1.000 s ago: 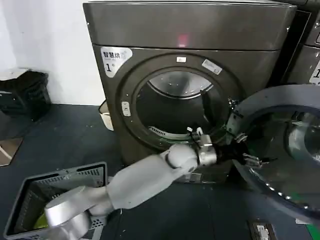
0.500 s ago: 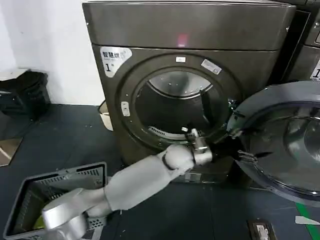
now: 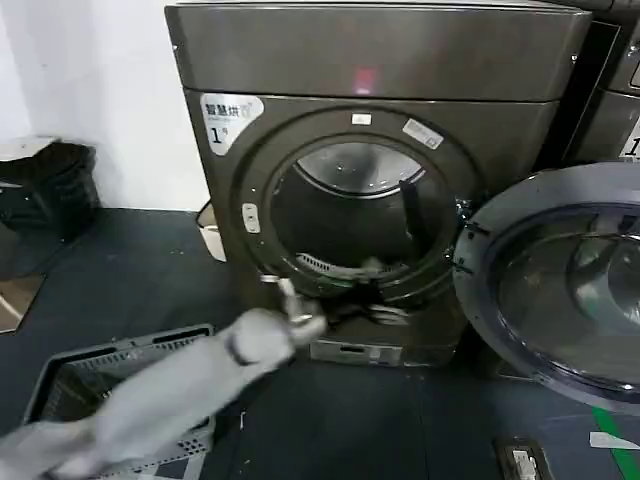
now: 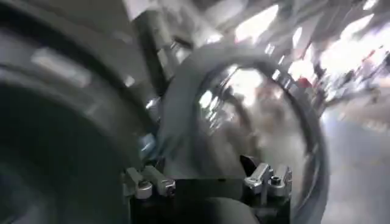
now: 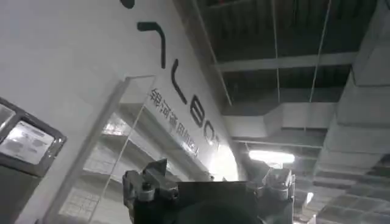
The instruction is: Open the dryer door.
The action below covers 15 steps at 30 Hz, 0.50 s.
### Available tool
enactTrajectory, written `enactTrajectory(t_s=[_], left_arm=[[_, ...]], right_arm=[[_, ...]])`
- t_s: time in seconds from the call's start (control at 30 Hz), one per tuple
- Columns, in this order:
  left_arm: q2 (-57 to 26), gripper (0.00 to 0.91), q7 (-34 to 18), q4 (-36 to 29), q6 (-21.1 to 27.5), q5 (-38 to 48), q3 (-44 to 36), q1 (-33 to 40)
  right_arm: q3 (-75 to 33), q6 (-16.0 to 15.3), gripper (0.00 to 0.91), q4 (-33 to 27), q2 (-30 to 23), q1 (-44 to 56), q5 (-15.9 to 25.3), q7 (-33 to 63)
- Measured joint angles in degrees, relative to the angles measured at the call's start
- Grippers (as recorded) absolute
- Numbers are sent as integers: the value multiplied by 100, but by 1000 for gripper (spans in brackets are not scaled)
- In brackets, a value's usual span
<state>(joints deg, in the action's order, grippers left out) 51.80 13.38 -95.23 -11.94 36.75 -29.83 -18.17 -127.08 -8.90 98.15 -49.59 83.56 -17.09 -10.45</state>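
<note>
Dryer door [image 3: 560, 290] hangs open, edge cropped; left claw [image 3: 385, 312] seemingly empty, blurred.

Left gripper [image 4: 206, 176] low in view, its two metal finger mounts apart, nothing between them. Just beyond it, the dryer door [image 4: 183, 103] swung open: grey inner rim ringing domed glass full of bright reflections. The dark curved front of the dryer [image 4: 55, 91] sits beside the door. All heavily smeared.
</note>
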Motion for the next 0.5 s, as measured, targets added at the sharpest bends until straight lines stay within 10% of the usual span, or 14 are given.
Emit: enactTrajectory(t_s=[0.5], left_arm=[[-3573, 907, 1057, -971, 936, -960, 716, -662]], right_arm=[[152, -18, 907, -4, 256, -235, 26, -76]])
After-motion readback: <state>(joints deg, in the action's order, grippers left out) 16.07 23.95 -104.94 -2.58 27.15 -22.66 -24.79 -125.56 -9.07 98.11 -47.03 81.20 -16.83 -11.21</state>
